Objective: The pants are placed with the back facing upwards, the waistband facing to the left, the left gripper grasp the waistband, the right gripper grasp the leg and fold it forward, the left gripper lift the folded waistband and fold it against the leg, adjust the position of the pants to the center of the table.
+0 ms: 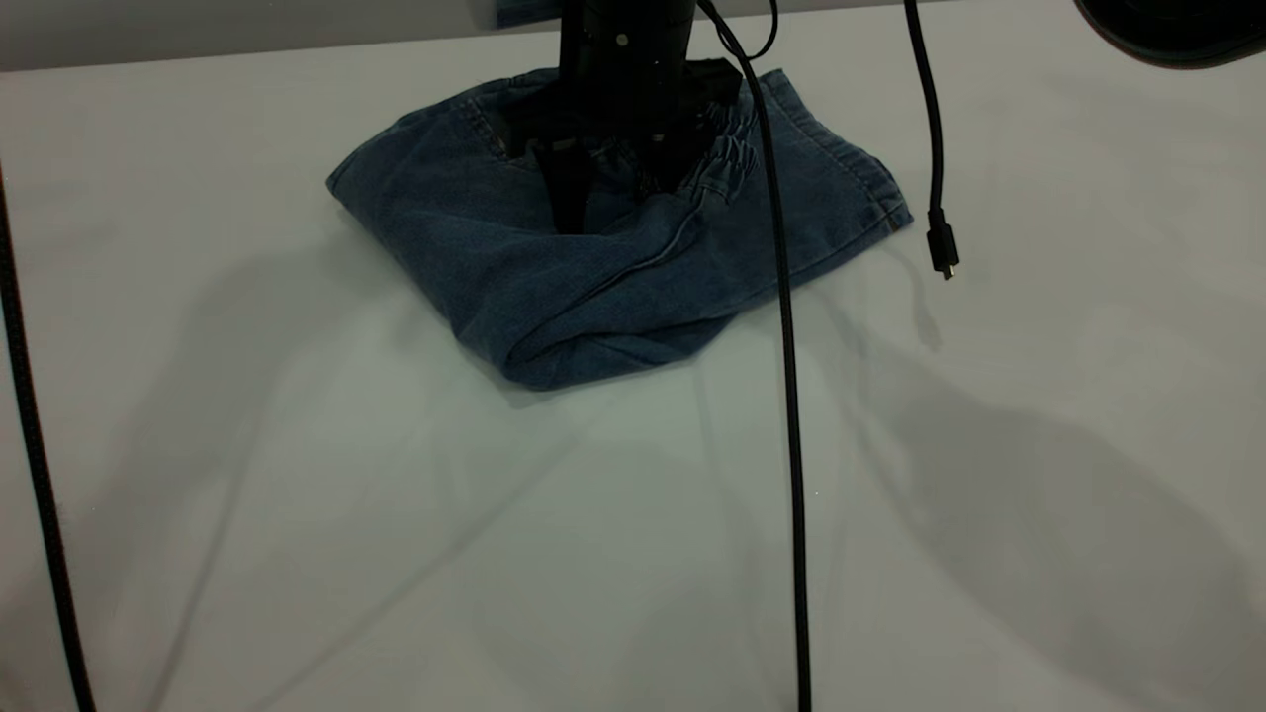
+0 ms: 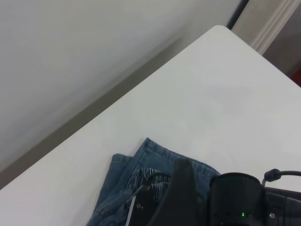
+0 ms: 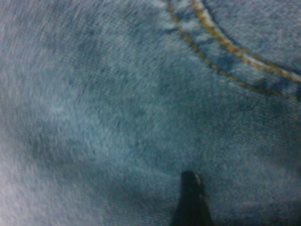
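The pants [image 1: 554, 267] lie folded into a thick blue denim bundle at the far middle of the off-white table [image 1: 633, 554]. The gathered waistband [image 1: 727, 158] lies on top of the fold, by a stitched hem [image 1: 851, 168]. I cannot tell the leg apart inside the fold. My right gripper [image 1: 618, 188] comes straight down onto the bundle beside the waistband. Its wrist view is filled with denim [image 3: 117, 103] and orange stitching, with one dark tip [image 3: 190, 197] on the cloth. My left gripper [image 2: 183, 188] shows only as a blurred dark wedge over the pants [image 2: 155, 160], next to the right arm's cylindrical body [image 2: 235, 197].
A thick black cable [image 1: 786, 415] hangs in front of the pants down to the near edge. A thinner cable ends in a loose plug [image 1: 942, 247] at the right. Another cable [image 1: 35, 445] runs down the left edge. A dark round object [image 1: 1177, 30] sits top right. The table's corner [image 2: 221, 29] meets a wall.
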Tool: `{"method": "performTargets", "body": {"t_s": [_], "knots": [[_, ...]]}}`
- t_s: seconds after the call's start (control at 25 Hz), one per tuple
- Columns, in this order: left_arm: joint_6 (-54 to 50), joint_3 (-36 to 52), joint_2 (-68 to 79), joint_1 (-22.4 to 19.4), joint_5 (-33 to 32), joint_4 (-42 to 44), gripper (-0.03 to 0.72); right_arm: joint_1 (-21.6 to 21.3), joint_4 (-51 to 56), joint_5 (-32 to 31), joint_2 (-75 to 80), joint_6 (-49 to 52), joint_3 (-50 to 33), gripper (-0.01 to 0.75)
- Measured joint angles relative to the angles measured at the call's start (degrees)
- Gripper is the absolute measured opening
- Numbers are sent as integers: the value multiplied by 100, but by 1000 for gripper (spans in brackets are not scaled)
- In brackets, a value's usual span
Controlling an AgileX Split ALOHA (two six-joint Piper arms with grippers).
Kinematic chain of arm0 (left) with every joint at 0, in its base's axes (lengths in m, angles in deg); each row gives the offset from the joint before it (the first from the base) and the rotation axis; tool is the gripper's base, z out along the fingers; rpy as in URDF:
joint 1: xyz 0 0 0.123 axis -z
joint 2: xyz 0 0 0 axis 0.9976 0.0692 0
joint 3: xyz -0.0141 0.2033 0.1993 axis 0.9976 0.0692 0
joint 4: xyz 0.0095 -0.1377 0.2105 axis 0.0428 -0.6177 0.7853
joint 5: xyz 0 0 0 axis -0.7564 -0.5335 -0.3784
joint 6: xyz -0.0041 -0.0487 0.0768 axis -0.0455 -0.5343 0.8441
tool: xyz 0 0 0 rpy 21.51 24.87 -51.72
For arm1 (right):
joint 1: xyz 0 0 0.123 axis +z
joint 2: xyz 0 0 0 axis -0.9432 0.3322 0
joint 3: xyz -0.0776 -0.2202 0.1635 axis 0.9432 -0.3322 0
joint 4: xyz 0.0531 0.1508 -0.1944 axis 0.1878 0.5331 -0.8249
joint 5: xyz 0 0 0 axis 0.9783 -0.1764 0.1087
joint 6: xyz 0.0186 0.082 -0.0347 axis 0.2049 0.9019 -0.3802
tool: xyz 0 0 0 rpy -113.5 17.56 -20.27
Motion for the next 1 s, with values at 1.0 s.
{"method": "performTargets", "body": {"t_s": [1.0], "knots": [[0,0,0,0,-24,-5,562,0,1268,-66,19,5321,-1,447]]}}
